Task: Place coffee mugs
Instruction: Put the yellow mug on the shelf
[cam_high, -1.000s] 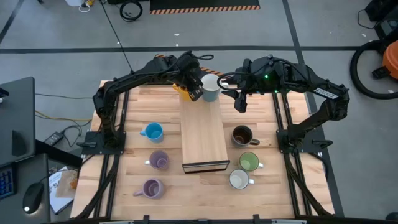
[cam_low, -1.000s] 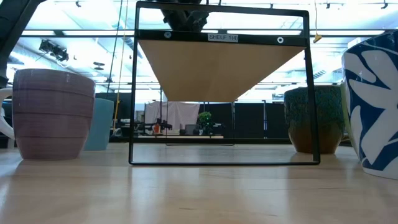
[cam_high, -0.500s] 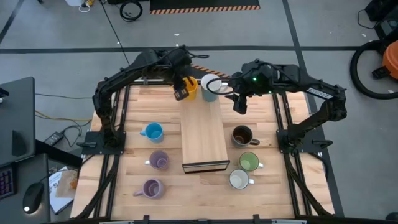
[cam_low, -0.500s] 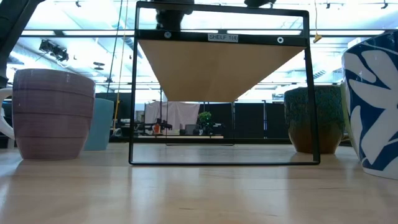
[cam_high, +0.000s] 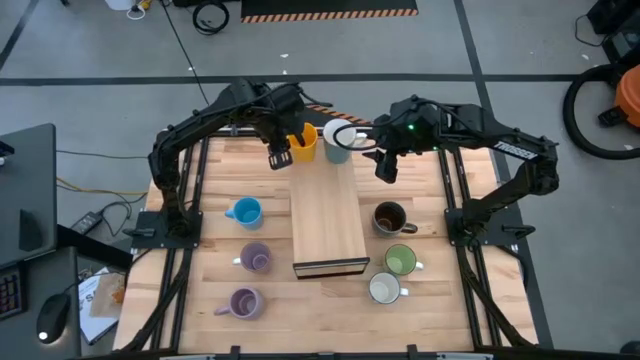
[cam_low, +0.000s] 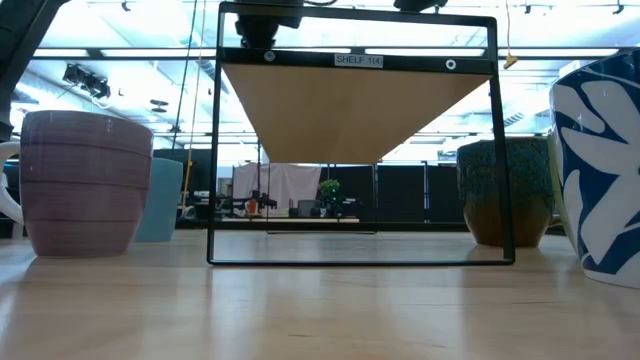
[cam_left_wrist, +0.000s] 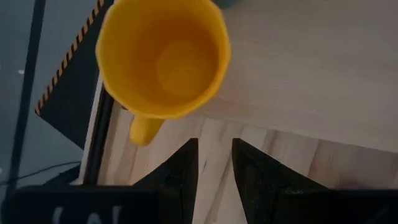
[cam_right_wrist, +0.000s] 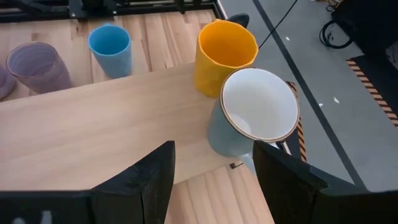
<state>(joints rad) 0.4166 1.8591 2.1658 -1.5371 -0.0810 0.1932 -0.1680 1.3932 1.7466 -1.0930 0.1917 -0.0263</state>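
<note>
The orange mug (cam_high: 303, 140) (cam_left_wrist: 160, 57) and a white-lined mug with a pale blue outside (cam_high: 338, 137) (cam_right_wrist: 252, 118) stand upright side by side on the far end of the long wooden board (cam_high: 327, 215). My left gripper (cam_high: 279, 158) (cam_left_wrist: 214, 158) hovers just left of the orange mug, near its handle (cam_left_wrist: 144, 129). It is open by a narrow gap and holds nothing. My right gripper (cam_high: 385, 168) (cam_right_wrist: 211, 180) is half open to the right of the white-lined mug and touches nothing.
On the table left of the board stand a light blue mug (cam_high: 245, 211) and two lavender mugs (cam_high: 256, 258) (cam_high: 245, 302). To its right are a dark brown mug (cam_high: 389, 217), a green one (cam_high: 401, 261) and a white one (cam_high: 384, 289). The board tops a black-framed shelf (cam_low: 355, 150).
My left gripper has drawn back from above the orange mug toward the table's left edge and a little toward the near edge. The orange mug, partly covered before, now stands less covered on the board's far end. The right arm has barely moved.
</note>
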